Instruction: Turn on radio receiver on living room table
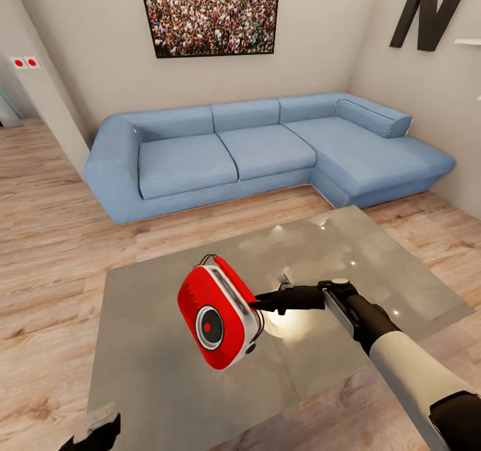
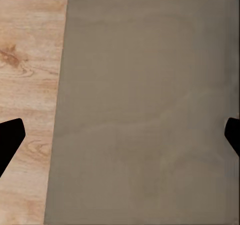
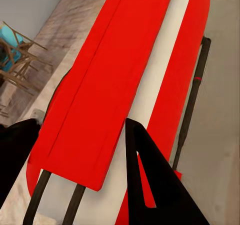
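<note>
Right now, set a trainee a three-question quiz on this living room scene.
1. True or false: the right gripper grips the bright red radio receiver with white stripes above the glossy grey glass-like table.
2. The blue L-shaped sofa stands: A) beyond the table, B) on the table, C) behind the robot.
3. Fill in: the left gripper hangs over the table's edge, fingers ___.

Key: 1 true; 2 A; 3 open.

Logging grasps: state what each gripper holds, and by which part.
The right gripper holds the radio receiver lifted above the table, fingers clamped on its carrying handle. The left gripper is open, holding nothing.
</note>
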Tool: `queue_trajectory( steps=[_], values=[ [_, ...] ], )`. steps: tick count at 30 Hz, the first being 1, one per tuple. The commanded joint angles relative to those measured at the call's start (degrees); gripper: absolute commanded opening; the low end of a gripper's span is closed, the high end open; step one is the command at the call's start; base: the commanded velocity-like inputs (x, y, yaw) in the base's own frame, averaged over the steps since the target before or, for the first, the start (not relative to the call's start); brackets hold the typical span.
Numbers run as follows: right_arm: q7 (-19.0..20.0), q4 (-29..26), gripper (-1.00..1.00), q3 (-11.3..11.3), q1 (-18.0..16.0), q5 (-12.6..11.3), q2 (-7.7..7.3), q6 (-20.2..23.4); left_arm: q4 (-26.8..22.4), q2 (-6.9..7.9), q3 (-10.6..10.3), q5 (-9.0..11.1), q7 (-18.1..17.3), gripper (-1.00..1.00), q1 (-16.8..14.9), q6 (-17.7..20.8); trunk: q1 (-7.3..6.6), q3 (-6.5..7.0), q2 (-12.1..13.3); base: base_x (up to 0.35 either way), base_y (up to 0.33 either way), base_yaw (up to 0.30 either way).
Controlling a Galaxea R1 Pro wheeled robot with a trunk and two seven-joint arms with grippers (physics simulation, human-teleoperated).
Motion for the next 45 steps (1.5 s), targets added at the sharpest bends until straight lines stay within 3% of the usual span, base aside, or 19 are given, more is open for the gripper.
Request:
queue_trajectory(
  steps=[1, 3, 4, 9, 10, 13, 16, 20, 27, 31, 42, 45],
  values=[
    [0.66, -0.04, -1.00, -0.08, -0.01, -0.19, -0.07, 0.00, -3.76, -0.88, -1.70, 0.04, 0.00, 1.00, 0.00, 3.04, 0.00, 0.00, 0.00, 0.000, 0.000, 0.000],
    [1.91, -0.04, -1.00, -0.08, -0.01, -0.18, -0.32, -0.03, -7.90, -2.30, -4.82, 0.07, 0.04, 1.00, 0.00, 6.10, 0.00, 0.00, 0.00, 0.000, 0.000, 0.000],
    [2.45, -0.04, -1.00, -0.08, -0.01, -0.17, -0.45, -0.03, -9.59, -3.08, -6.47, 0.08, 0.05, -1.00, -0.02, 7.63, 0.00, 0.00, 0.00, 0.000, 0.000, 0.000],
    [3.03, 0.01, -1.00, -0.08, -0.01, -0.20, -0.74, -0.37, -13.56, -6.61, -13.09, -0.10, 0.33, -1.00, 0.00, 11.42, 0.00, 0.00, 0.00, 0.000, 0.000, 0.000],
    [2.97, 0.02, -1.00, -0.08, -0.01, -0.22, -0.75, -0.45, -14.23, -6.89, -13.59, -0.09, 0.35, -1.00, 0.00, 11.55, 0.00, 0.00, 0.00, 0.000, 0.000, 0.000],
    [2.90, 0.04, -1.00, -0.08, -0.01, -0.18, -0.77, -0.55, -16.00, -7.30, -14.01, 0.10, 1.02, -1.00, 0.00, 11.56, 0.00, 0.00, 0.00, 0.000, 0.000, 0.000],
    [2.69, 0.05, -1.00, -0.08, -0.01, -0.23, -0.77, -0.69, -17.41, -7.58, -11.93, 1.70, 3.60, -1.00, 0.00, 11.62, 0.00, 0.00, 0.00, 0.000, 0.000, 0.000],
    [2.48, 0.05, -1.00, -0.08, -0.01, -0.19, -0.73, -0.74, -20.17, -7.66, -11.68, 3.14, 4.40, -1.00, 0.00, 13.19, 0.00, 0.00, 0.00, 0.000, 0.000, 0.000],
    [2.43, 0.05, -1.00, -0.08, -0.01, -0.21, -0.72, -0.75, -26.94, -7.69, -17.24, 3.41, -0.36, -1.00, 0.00, 24.24, 0.00, 0.00, 0.00, 0.000, 0.000, 0.000],
    [2.43, 0.05, -1.00, -0.08, -0.01, -0.20, -0.74, -0.77, -30.30, -7.88, -23.27, 3.43, -5.57, -1.00, 0.00, 29.57, 0.00, 0.00, 0.00, 0.000, 0.000, 0.000],
    [2.36, 0.13, -1.00, 0.00, -0.01, -0.17, -0.71, -0.84, -37.23, -7.93, -26.78, 3.57, -7.20, -1.00, 0.00, 32.74, 0.00, 0.00, 0.00, 0.000, 0.000, 0.000],
    [2.35, 0.14, -1.00, 0.01, -0.01, -0.20, -0.69, -0.84, -37.60, -9.89, -27.31, 3.50, -8.04, -1.00, 0.00, 32.83, 0.00, 0.00, 0.00, 0.000, 0.000, 0.000]
  ],
)
